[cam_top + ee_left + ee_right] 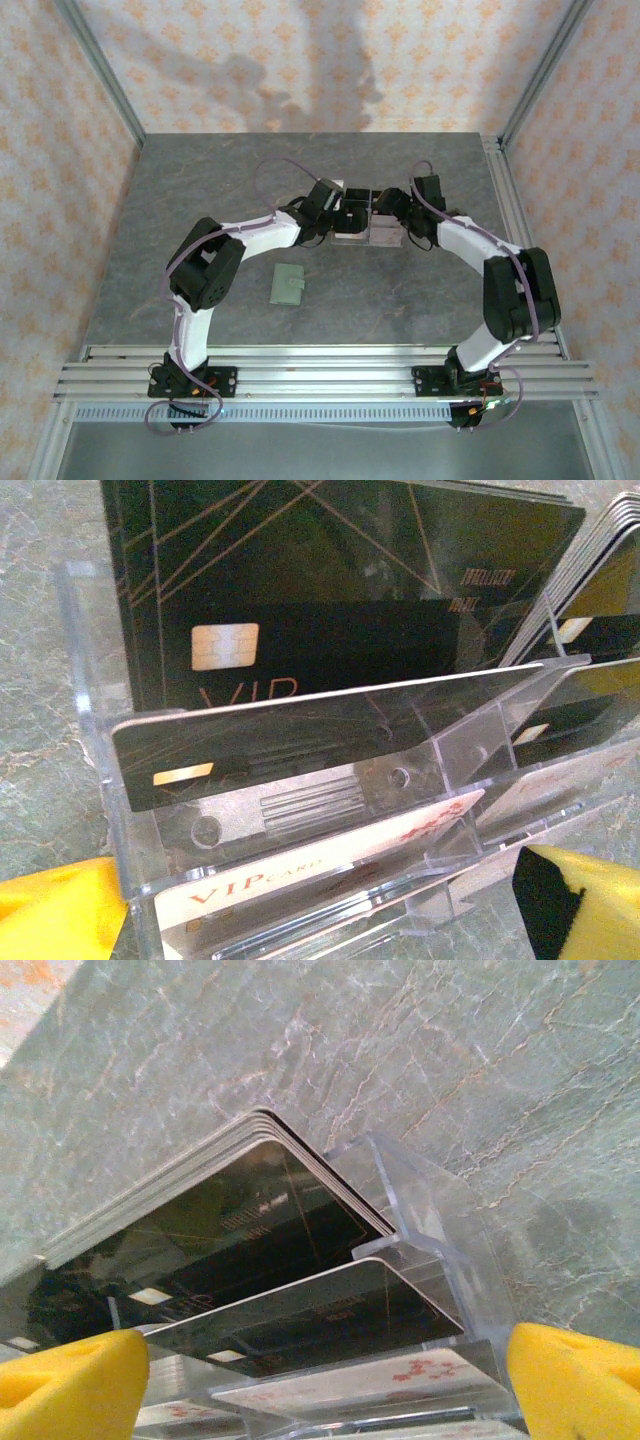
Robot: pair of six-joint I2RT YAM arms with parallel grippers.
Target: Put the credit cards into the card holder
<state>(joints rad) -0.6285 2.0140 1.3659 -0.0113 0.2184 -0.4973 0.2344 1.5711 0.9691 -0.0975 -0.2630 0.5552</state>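
The credit cards (300, 872) sit pale and pinkish-white in the low front tiers of the clear acrylic rack (365, 232), one lettered "VIP card" at the bottom centre of the left wrist view; from the right wrist the pale cards (400, 1375) lie along the bottom edge. Black cards (330, 590) stand in the higher tiers behind them. The card holder (289, 285) lies flat on the grey surface (200, 180), left of centre and below the rack in the top view, well apart from it. The left jaws gape wide and grip nothing, their yellow pads (55, 915) in the bottom corners with the rack's front between. The right jaws are spread just as wide and empty, pads (70, 1385) flanking the rack; whether any pad touches it I cannot tell
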